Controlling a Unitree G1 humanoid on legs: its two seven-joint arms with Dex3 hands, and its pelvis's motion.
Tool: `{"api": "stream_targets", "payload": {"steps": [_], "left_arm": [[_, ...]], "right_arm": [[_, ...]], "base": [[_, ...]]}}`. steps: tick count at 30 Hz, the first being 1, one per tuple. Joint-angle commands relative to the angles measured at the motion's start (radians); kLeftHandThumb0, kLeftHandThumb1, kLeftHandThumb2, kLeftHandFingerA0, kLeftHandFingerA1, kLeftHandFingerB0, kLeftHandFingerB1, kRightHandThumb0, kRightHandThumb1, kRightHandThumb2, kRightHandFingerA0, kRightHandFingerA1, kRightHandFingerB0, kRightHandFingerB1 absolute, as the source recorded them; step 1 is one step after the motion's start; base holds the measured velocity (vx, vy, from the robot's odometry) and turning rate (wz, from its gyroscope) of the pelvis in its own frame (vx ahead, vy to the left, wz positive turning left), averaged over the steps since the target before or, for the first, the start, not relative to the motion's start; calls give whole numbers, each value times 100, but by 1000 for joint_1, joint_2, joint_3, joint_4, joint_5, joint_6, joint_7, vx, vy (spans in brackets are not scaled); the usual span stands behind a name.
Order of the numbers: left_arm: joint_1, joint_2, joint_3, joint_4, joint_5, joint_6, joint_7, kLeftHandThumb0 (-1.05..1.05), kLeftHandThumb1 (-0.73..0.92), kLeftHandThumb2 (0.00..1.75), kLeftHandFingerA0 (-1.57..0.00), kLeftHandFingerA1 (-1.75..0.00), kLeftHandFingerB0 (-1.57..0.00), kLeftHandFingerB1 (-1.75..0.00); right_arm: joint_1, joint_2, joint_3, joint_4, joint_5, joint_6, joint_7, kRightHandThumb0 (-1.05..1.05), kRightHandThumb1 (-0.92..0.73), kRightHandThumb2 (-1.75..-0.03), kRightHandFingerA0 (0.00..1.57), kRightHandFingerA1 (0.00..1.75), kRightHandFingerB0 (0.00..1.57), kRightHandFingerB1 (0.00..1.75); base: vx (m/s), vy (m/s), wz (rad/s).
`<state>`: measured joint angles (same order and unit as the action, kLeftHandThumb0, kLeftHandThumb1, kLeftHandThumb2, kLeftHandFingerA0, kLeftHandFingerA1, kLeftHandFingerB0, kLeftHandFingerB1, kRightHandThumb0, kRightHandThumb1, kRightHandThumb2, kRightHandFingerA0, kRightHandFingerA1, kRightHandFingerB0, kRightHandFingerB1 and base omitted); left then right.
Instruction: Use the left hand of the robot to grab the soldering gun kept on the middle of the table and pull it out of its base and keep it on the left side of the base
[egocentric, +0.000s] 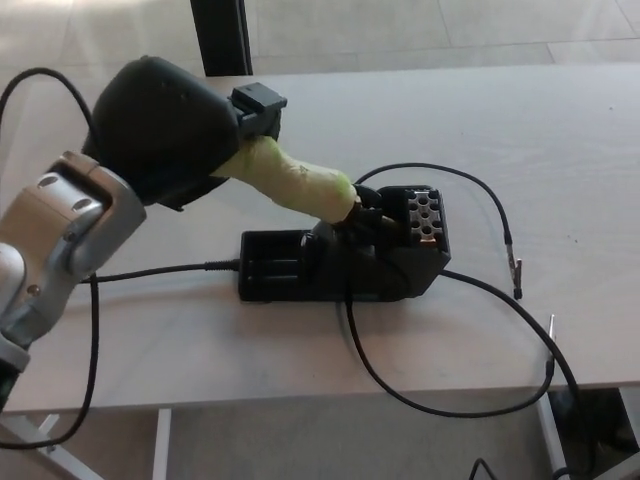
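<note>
From the left, the left hand (175, 125) is wrapped around the soldering gun (290, 182) by its yellow-green handle, fingers seemingly clamped though mostly hidden. The gun slants down to the base (340, 265) mid-table, tip at its holder. Cables (430, 405) loop over the pale wooden table (560, 130); light tiled floor (420, 30) beyond.

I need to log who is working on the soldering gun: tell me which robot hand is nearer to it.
Left. The left hand is wrapped around the upper end of the soldering gun, whose tip end sits at the base. The right hand is not in view.
</note>
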<state>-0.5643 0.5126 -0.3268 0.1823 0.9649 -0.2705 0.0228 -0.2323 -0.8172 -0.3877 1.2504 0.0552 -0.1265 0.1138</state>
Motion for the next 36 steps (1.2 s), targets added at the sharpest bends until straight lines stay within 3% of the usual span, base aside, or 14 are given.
{"api": "stream_targets", "payload": {"steps": [1, 7, 9, 13, 14, 15, 16, 18, 21, 25, 26, 28, 30, 36], "left_arm": [[-27, 111, 36, -8, -7, -37, 3, -22, 45, 102, -101, -175, -81, -125], [-71, 197, 38, -15, -43, -79, -65, -27, 50, 107, -104, -171, -90, -99], [-72, 210, 56, -23, -79, -85, -69, -26, 47, 100, -103, -174, -89, -117], [-77, 228, 64, -33, -88, -78, -97, -27, 52, 97, -102, -173, -87, -106], [-74, 235, 67, -41, -90, -74, -108, -27, 56, 90, -100, -170, -88, -86], [-73, 236, 68, -42, -89, -74, -108, -27, 56, 90, -100, -170, -88, -86], [-72, 236, 68, -42, -89, -73, -110, -28, 59, 86, -100, -167, -88, -77], [-56, 233, 75, -46, -95, -67, -106, -27, 57, 93, -101, -171, -86, -113], [-33, 222, 77, -51, -92, -61, -91, -26, 50, 108, -99, -175, -84, -131], [14, 190, 98, -50, -110, -57, -44, -23, 42, 117, -101, -168, -94, -102], [43, 166, 108, -73, -120, -12, -65, -24, 49, 107, -103, -165, -93, -65], [73, 139, 117, -96, -113, 31, -82, -24, 51, 101, -104, -164, -86, -62], [121, 110, 120, -95, -95, 40, -40, -21, 56, 99, -95, -175, -80, -136], [272, 15, 147, -124, -141, 137, -92, -19, 57, 99, -88, -174, -78, -144]], "right_arm": [[4, -9, -11, 5, 12, -16, -47, -105, -92, -81, 106, 71, 79, 53], [18, -8, -20, 4, 18, -37, -55, -105, -92, -82, 107, 69, 79, 55], [20, -10, -22, 3, 19, -36, -54, -105, -92, -82, 107, 69, 79, 56], [26, -13, -17, 4, 14, -41, -54, -105, -92, -84, 106, 68, 78, 55], [24, -12, -18, 6, 15, -36, -59, -104, -68, -134, 102, 65, 66, 52], [26, -10, -21, 8, 18, -38, -61, -104, -68, -134, 102, 65, 66, 52], [27, -11, -21, 8, 18, -39, -61, -105, -92, -84, 107, 68, 80, 54], [28, -10, -20, 8, 18, -41, -61, -105, -92, -85, 106, 68, 78, 56], [25, -9, -15, 11, 13, -40, -65, -105, -92, -84, 107, 68, 79, 54], [18, -6, -12, 7, 15, -35, -62, -105, -92, -84, 106, 68, 77, 54], [15, -5, -12, 6, 16, -35, -61, -105, -92, -83, 107, 69, 78, 56], [10, -5, -10, 7, 14, -27, -69, -105, -92, -84, 107, 69, 80, 56], [6, -3, -4, 5, 10, -20, -69, -105, -92, -85, 105, 68, 78, 55], [-5, 8, -8, 4, 20, -18, -64, -105, -92, -85, 108, 72, 81, 56]], "base": [[0, 0, 0], [0, 0, 7], [0, 0, 0], [0, 0, 0], [0, 0, 0], [0, 0, 0], [0, 0, 0], [0, 0, 0], [0, 0, 0], [0, 0, 0], [0, 0, 0], [0, 0, 0], [0, 0, 0], [0, 0, 0]]}}
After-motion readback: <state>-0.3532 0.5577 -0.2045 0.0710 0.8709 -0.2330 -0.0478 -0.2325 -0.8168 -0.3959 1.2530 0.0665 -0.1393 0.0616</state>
